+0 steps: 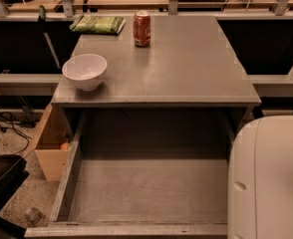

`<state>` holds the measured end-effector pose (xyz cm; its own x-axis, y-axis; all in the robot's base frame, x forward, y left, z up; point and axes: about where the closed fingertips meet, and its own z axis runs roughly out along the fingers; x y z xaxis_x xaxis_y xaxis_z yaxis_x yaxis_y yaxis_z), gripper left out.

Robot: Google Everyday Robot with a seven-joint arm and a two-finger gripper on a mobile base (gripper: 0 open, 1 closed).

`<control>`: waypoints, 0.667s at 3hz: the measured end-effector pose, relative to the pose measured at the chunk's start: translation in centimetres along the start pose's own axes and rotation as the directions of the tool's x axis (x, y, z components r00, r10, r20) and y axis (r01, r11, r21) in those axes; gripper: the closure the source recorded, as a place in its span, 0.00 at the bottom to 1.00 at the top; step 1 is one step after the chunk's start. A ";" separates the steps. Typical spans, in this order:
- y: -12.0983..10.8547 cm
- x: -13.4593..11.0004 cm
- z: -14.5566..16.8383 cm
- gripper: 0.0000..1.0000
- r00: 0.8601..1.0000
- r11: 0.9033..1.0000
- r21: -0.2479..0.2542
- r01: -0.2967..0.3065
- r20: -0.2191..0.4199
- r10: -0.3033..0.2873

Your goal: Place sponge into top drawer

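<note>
- The top drawer (146,188) is pulled well out under the worktop (186,68). Its flat bottom is bare and no sponge is seen in it.
- The sponge is not seen anywhere in the camera view, neither in the drawer nor on the worktop behind it, so its place cannot be told.
- The gripper is also out of frame, so spread or pinching cannot be told. Only a white robot housing (271,183) is seen, covering the drawer's right front corner.
- Behind the drawer on the worktop are a white bowl (84,69) near the left front edge, a soda can (142,28) further back and a green packet (97,24) at the far left. The packet is not to be taken for the sponge.
- A light-wood box (49,153) is set just outside the drawer's left wall. It is not the target.
- Placement is judged not yet done.
- The release point is best taken over the middle of the drawer bottom, in its front half, clear of the worktop's overhanging edge.
- The sponge is best lowered close to the bottom before release, since light foam may bounce.
- The left wall is to be avoided so nothing is dropped into the box.
</note>
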<state>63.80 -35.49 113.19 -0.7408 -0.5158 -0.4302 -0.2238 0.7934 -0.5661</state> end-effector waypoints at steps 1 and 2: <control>-0.1 -0.2 0.2 1.00 1.000 1.000 0.003 0.000 0.006 0.000; 0.6 1.0 -0.1 1.00 0.996 0.999 -0.018 0.034 -0.082 -0.036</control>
<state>62.86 -35.55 112.49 -0.7820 -0.5155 -0.3503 -0.2602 0.7807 -0.5681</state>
